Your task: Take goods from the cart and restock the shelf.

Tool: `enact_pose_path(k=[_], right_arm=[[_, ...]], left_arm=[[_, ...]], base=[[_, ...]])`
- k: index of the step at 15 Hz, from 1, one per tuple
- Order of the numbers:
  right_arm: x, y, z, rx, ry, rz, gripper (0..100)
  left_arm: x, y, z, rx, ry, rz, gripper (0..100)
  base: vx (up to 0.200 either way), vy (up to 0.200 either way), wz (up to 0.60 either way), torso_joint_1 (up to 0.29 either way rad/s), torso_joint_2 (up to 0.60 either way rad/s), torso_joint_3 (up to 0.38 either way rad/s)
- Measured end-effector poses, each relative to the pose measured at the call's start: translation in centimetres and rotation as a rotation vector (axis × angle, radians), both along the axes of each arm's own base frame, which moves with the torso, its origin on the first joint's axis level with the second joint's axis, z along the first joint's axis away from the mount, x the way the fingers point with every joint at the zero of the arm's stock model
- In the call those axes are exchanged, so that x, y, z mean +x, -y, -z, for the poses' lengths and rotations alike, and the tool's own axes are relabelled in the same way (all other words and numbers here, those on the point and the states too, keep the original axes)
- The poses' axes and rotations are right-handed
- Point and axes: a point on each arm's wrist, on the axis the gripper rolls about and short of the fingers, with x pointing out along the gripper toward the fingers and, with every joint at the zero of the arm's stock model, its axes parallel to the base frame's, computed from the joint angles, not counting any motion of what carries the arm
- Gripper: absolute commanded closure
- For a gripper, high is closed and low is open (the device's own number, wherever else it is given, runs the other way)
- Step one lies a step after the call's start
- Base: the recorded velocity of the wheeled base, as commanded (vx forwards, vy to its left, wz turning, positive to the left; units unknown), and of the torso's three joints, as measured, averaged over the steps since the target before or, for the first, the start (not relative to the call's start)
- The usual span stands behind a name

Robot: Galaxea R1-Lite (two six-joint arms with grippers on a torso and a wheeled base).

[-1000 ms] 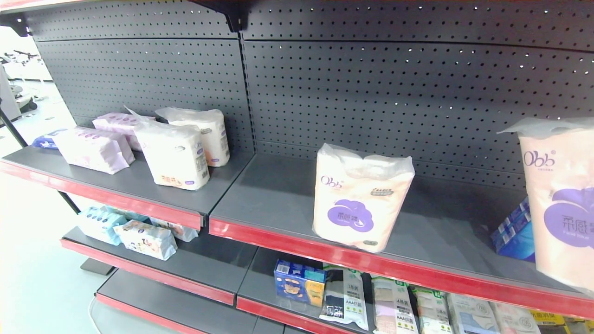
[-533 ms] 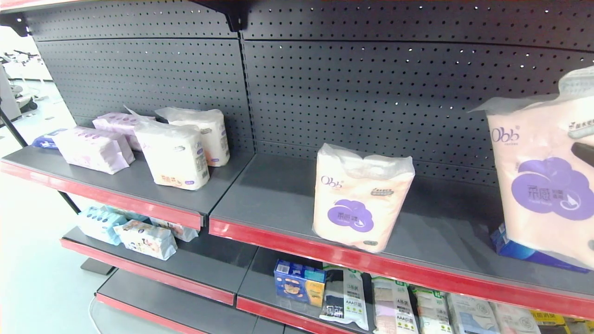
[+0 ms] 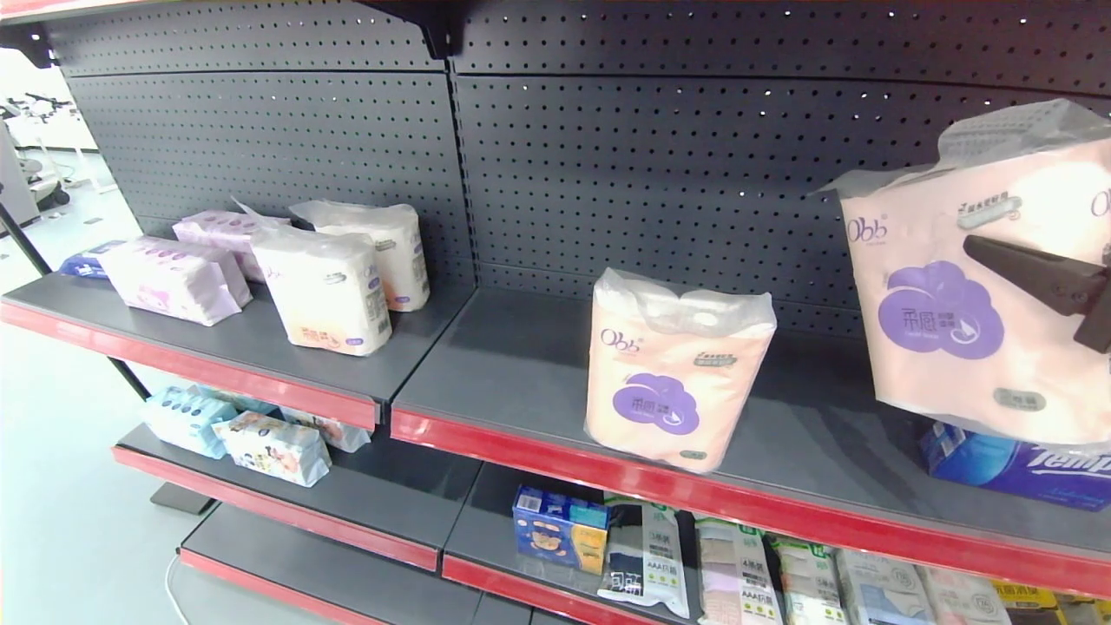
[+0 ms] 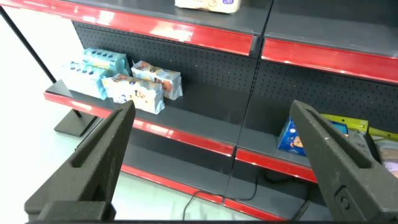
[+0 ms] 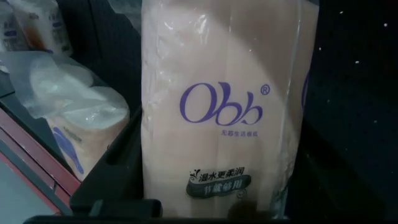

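1. The right tool [image 5: 211, 186] is clamped on both sides of a peach tissue pack [image 3: 955, 295], held above the right end of the shelf [image 3: 538, 365].
2. A blue box [image 3: 1015, 456] lies just below it, and a matching pack [image 3: 673, 373] stands to its left.
3. The left tool [image 4: 212, 107] is spread wide and empty, facing the lower shelves [image 4: 186, 134].

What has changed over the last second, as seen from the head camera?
The right hand has carried its pink pack to the robot's left, above the shelf, uncovering more of the blue pack. The standing pack and the rest stayed in place.
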Motion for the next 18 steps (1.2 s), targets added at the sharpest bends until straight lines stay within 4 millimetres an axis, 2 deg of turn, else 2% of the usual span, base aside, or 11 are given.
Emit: enact_pose_path(k=[9,14,18], right_arm=[[4.5,-0.1,1.2,0.041,-0.004,-0.005,100],[7.1,-0.3,1.2,0.069,0.021,-0.053,100],[8.5,-0.4,1.5,0.076,0.018,-0.108,100]], left_arm=[[0.0,0.0,0.0,0.000,0.000,0.000,0],[0.0,0.0,0.0,0.000,0.000,0.000,0],[0.0,0.0,0.0,0.000,0.000,0.000,0]], base=[[0.000,0.000,0.00,0.000,0.00,0.000],[0.000,0.000,0.00,0.000,0.00,0.000],[0.000,0.000,0.00,0.000,0.00,0.000]])
